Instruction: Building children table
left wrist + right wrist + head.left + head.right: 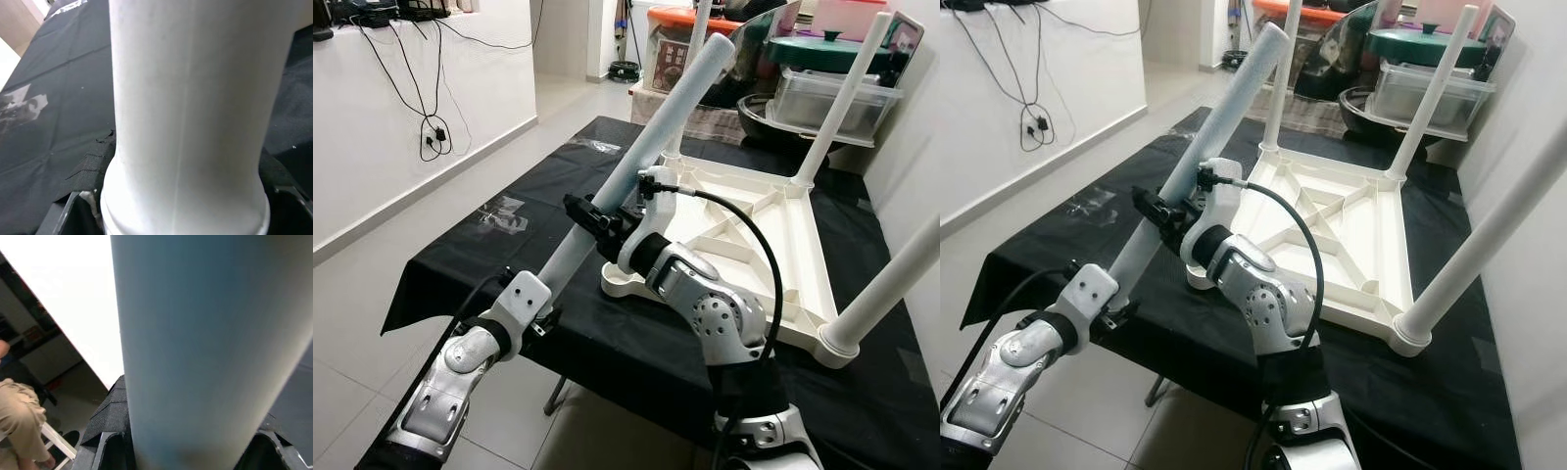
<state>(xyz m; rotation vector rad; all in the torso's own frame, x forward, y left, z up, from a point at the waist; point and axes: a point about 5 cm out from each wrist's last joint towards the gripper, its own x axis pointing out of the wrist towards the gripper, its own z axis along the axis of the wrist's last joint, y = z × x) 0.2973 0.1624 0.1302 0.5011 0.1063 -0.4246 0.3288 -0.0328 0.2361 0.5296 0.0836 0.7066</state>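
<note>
Both the left gripper and right gripper clamp the loose white leg, tilted over the upturned tabletop near the table's front edge; misaligned, it could jam the empty corner socket.

A black cloth covers the bench, with pale tape patches near its left edge. Beyond the far edge stand a clear tub, a green lid above it and an orange-lidded bin. Cables hang down the white wall on the left. A person's tan trouser leg appears in the right wrist view.
</note>
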